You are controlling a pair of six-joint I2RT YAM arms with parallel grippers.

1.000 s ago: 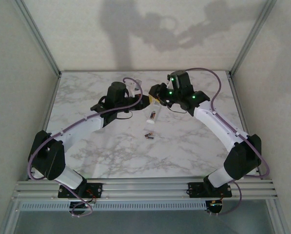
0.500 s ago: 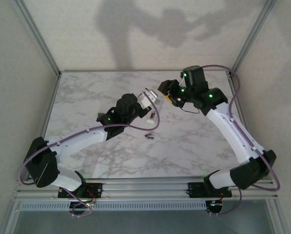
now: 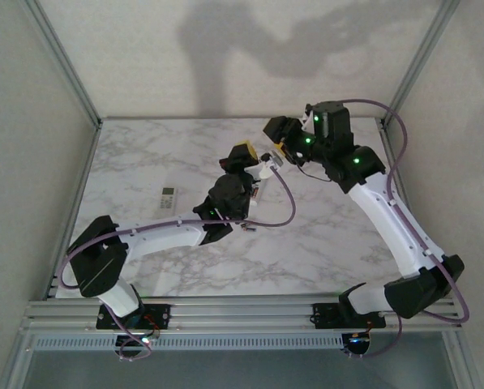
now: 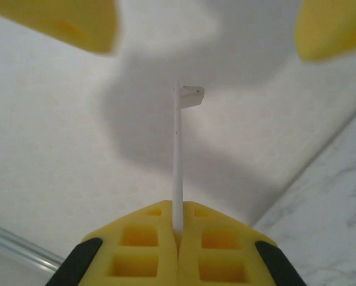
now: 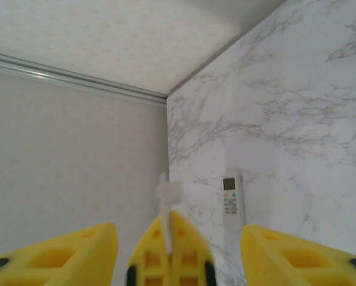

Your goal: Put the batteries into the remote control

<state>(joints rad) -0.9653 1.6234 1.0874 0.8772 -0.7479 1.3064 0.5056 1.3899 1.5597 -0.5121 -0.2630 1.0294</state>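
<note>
Two robot arms reach over the table from bases at its near edge. The left arm [image 3: 160, 235] stretches low and diagonally toward the centre, then bends its wrist upward. The right arm [image 3: 383, 211] rises higher, leaning inward with its wrist tipped toward the left one, green lights glowing along it. The left gripper [image 4: 178, 205] has its yellow fingers [image 4: 148, 238] pressed together, pinching the edge of a thin white plastic piece [image 4: 178, 149] that stands upright. The right gripper [image 5: 178, 235] faces it with jaws spread apart, its yellow fingers [image 5: 64, 250] flanking the left gripper's tips without touching them.
</note>
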